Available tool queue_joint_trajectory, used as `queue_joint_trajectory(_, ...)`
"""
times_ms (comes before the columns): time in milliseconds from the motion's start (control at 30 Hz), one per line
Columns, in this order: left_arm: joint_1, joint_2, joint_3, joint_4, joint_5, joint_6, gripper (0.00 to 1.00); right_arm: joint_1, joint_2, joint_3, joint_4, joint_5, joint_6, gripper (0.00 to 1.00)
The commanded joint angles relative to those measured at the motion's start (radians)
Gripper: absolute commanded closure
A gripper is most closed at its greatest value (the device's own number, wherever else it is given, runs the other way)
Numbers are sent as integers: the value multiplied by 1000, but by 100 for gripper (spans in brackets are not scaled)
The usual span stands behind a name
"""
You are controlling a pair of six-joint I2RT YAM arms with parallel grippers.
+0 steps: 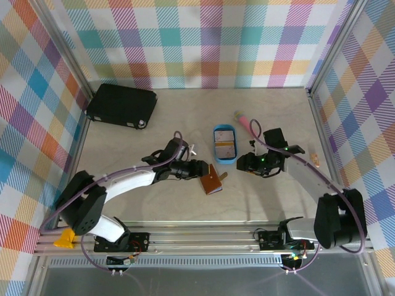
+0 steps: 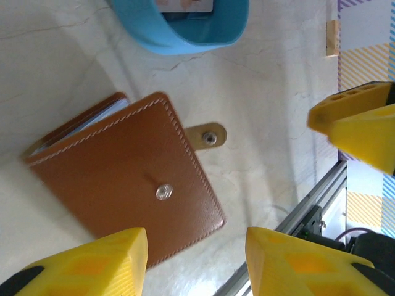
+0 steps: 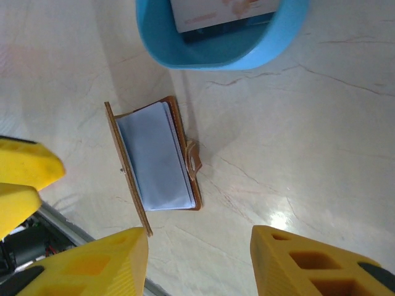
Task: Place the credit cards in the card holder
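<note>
Card holder (image 2: pixel 129 179) lies on the table (image 1: pixel 154 135) between the two arms, near the front edge, just this side of the blue oval tray (image 3: pixel 216 52). It is ajar, not flat. The brown outer cover with its snap stud faces the left wrist camera. The pale blue-grey pocketed inside faces the right wrist camera, so the mouth opens toward the right arm. The snap tab (image 2: pixel 207 135) hangs loose, unfastened.

Key relation:
- In the top view the holder's long axis runs on a diagonal, from far-left to near-right.
- Left gripper (image 2: pixel 196 246) is just beside the holder on its left. The holder's near corner lies right ahead of the fingertips but looks clear of them.
- Right gripper (image 3: pixel 200 237) is on the other side and a bit further off, looking into the open pockets.
- Left arm is nearer the holder. The right arm looks slightly nearer the tray.

Credit cards (image 3: pixel 222 12) are stacked in the tray, beyond the holder and apart from it. None can be seen in a pocket, so the task looks unstarted.

Grippers: both have their yellow fingers spread with nothing between them and nothing held.

Judgement: the left should steady or spread the cover while the right fetches a card from the tray.

Writing: the top card is pale with some orange print, too small to read. No brand or label is legible on the holder or the tray.
</note>
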Motion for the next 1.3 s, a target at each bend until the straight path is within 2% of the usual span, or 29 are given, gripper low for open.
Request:
queue_joint_trajectory(0,-12,72,57,124,-7,-7,55,-4,60,1,97,-99,-96,54)
queue_joint_trajectory(300,-13,202,115,130,-18,79,58,-4,150,34,83,-99,-144,55)
queue_joint_trajectory(433,-13,255,112,175,20,89,58,-4,165,33,96,-107,-122,55)
queue_joint_trajectory(633,-15,292,71,276,99,90,58,3,197,39,111,-127,-112,61)
queue_joint_trajectory(900,-14,309,72,230,126,133,58,57,256,85,47,-77,-147,64)
queue_joint_trajectory(1267,-16,328,73,173,95,166,59,93,285,76,16,-59,-121,70)
